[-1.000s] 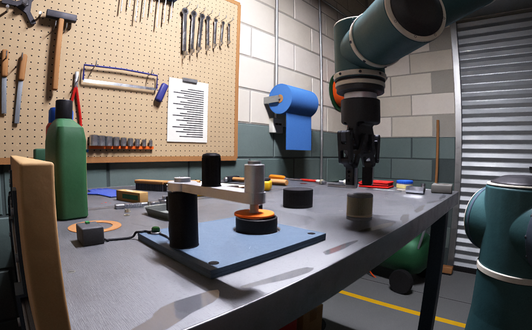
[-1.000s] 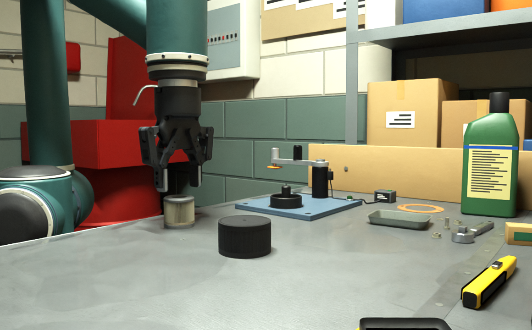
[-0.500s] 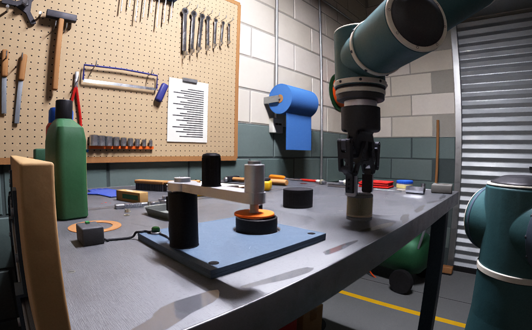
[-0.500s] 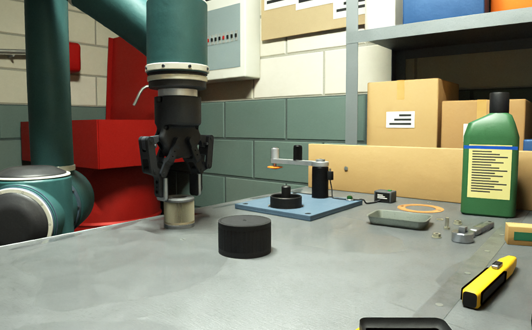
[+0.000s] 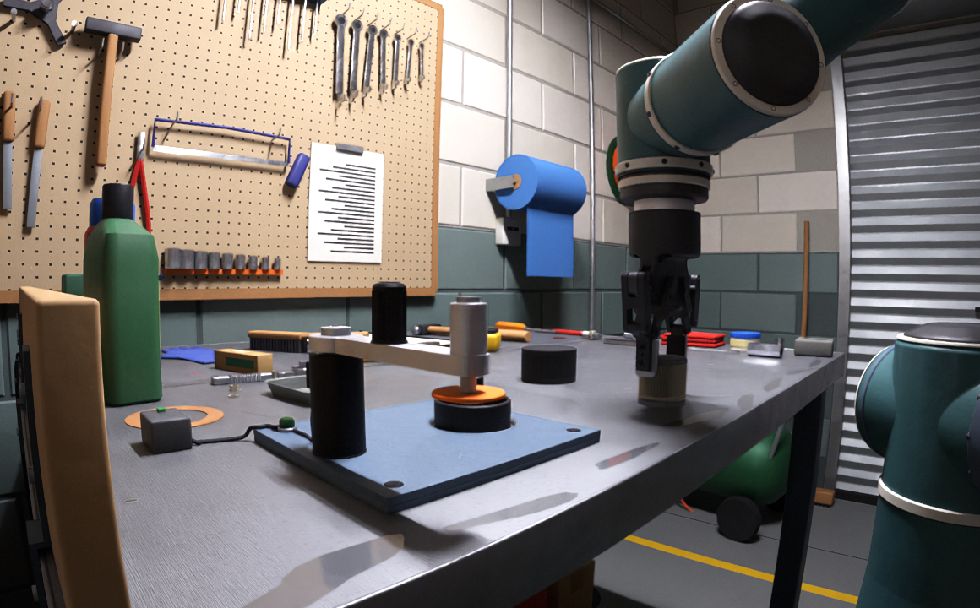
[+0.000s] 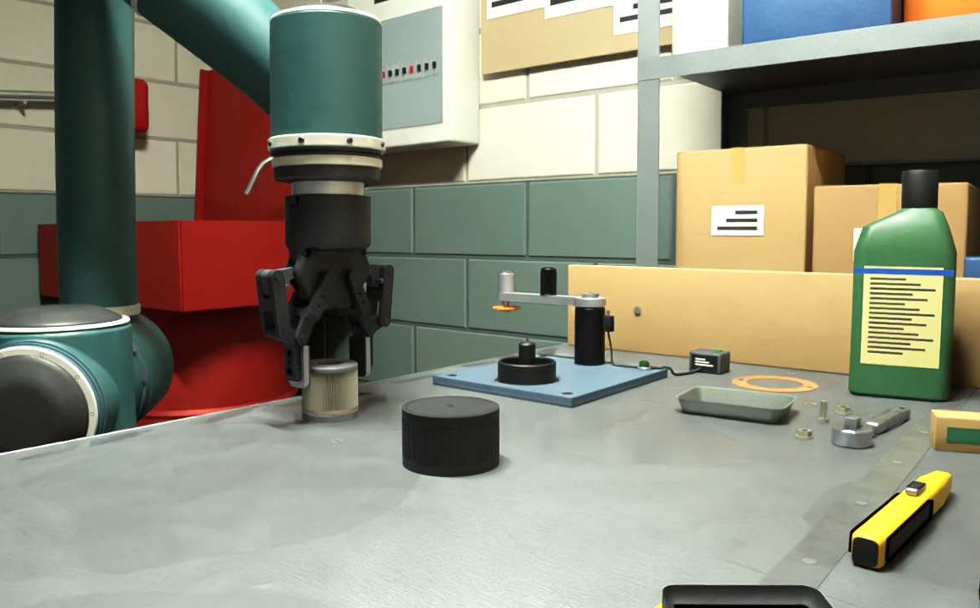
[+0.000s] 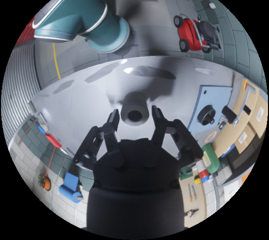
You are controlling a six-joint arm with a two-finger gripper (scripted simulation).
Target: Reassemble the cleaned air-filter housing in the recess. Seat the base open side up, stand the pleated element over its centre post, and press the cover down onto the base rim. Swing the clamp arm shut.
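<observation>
On the grey bench a blue plate (image 5: 433,446) (image 6: 547,378) carries the black base (image 5: 472,414) (image 6: 527,370) in its recess, open side up, with its centre post showing. The silver clamp arm (image 5: 403,349) (image 6: 547,297) stands swung out above the plate on its black pillar. The black cover (image 5: 549,364) (image 6: 451,435) rests on the bench apart from the plate. The pleated element (image 5: 662,380) (image 6: 330,389) (image 7: 134,109) stands upright near the bench edge. My gripper (image 5: 660,361) (image 6: 327,363) (image 7: 134,118) is lowered around its top and is open, holding nothing.
A green bottle (image 5: 123,302) (image 6: 904,295) stands at the bench's far side beside a tan board (image 6: 743,317). A grey tray (image 6: 736,403), an orange gasket ring (image 6: 773,383), a wrench (image 6: 864,429) and a yellow knife (image 6: 900,519) lie nearby. A switch box (image 5: 166,429) sits by the plate.
</observation>
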